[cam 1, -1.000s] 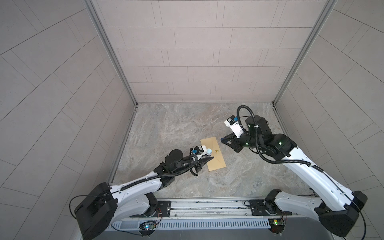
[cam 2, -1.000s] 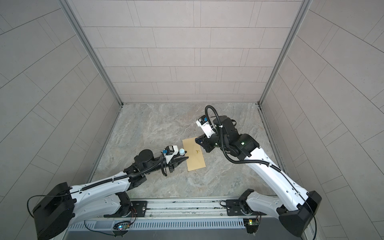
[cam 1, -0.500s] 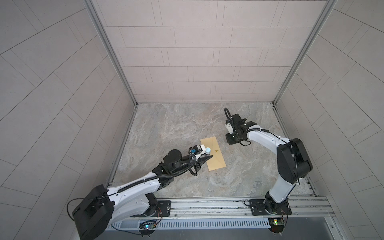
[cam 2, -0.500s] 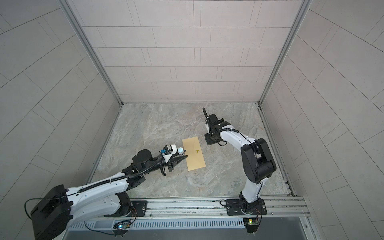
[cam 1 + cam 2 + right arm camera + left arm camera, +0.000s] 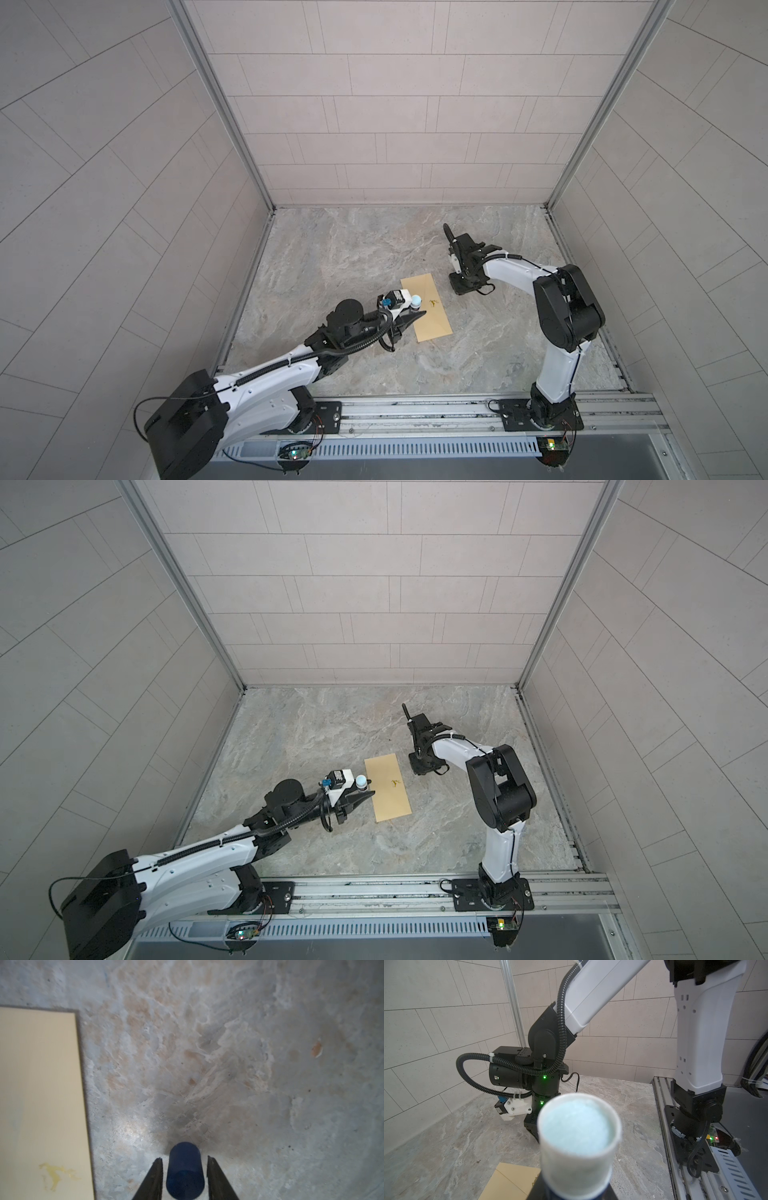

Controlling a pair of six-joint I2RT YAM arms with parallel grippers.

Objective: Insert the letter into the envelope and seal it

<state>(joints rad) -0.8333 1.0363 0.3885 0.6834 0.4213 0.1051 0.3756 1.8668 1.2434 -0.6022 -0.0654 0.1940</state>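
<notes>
Gripping a glue stick [image 5: 577,1136] upright by its dark body, my left gripper [image 5: 419,316] reaches in from the near left. The stick's pale blue tip, ringed in white, fills the lower middle of the left wrist view. In both top views the black fingertips [image 5: 363,798] lie over the left long edge of the envelope [image 5: 426,307], about halfway along it — whether they touch the paper I cannot tell. That envelope, plain yellow-tan, lies flat near the middle of the grey marbled table [image 5: 353,257]. Its long side runs from far to near, and a small yellow smear [image 5: 433,302] marks its upper face. My right gripper [image 5: 185,1159] points down at the table just right of the envelope's far end, apart from it, with bare table between. Its jaws stand a little apart around a dark blue cap [image 5: 185,1172], with a thin gap showing on each side — so the cap stands free between them.
</notes>
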